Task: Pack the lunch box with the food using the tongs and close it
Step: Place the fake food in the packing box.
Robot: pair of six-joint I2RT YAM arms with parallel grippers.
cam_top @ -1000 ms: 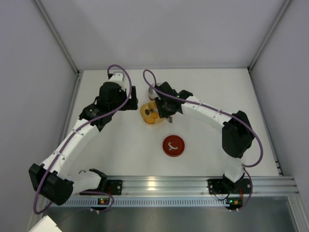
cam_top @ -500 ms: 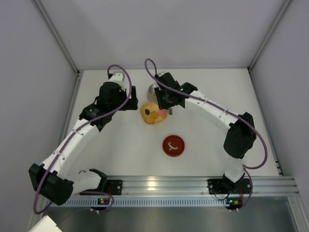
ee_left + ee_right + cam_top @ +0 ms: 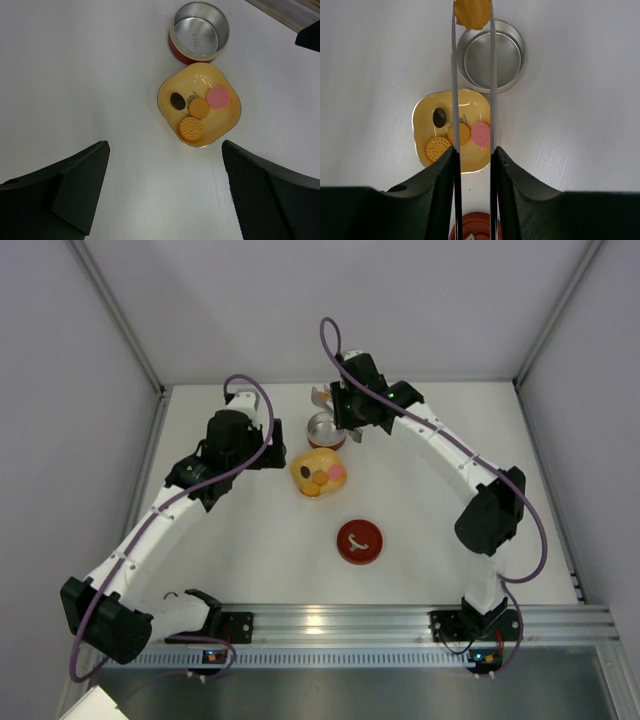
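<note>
The lunch box (image 3: 325,430) is a round tin, red outside, and stands open and empty (image 3: 492,57) (image 3: 200,32) behind a yellow dish (image 3: 318,475). Its red lid (image 3: 359,541) lies nearer the arms. My right gripper (image 3: 474,150) (image 3: 340,405) is shut on the tongs (image 3: 454,100). At their tips the tongs pinch an orange food piece (image 3: 471,13) by the tin's far rim. Several food pieces lie in the dish: brown (image 3: 439,117), orange (image 3: 463,133), pink (image 3: 480,134), dotted orange (image 3: 438,147). My left gripper (image 3: 164,150) (image 3: 270,455) hangs open, left of the dish.
The yellow dish (image 3: 227,125) sits between the tin and the lid (image 3: 476,227). Grey walls close the table on the left, right and far sides. A rail (image 3: 400,620) with both arm bases runs along the near edge.
My right arm has swung away from the yellow dish toward the far side, carrying the tongs and the orange piece over to the tin. The left arm has stayed still.
</note>
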